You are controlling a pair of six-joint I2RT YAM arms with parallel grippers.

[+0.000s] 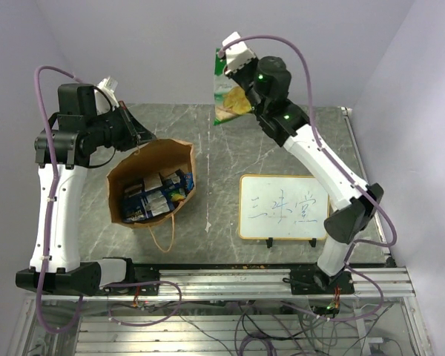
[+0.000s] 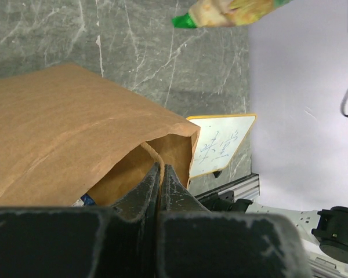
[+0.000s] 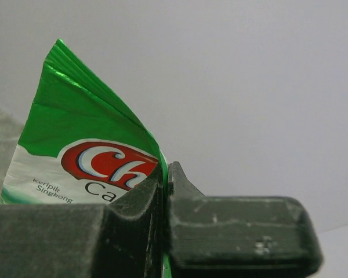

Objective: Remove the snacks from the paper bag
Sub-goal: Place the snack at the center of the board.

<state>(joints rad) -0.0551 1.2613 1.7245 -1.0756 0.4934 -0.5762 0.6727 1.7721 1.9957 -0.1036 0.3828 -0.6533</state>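
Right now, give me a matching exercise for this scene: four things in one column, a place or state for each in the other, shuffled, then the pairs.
Things:
1. paper bag
2. green snack bag
3. whiteboard
4. left gripper

Places or states:
A. held up in the air by the right gripper
B. shut on the brown bag's handle
C. on the table, open, packets inside
D. beside the right arm, with writing on it

Pairs: 1-C, 2-A, 3-D, 4-B
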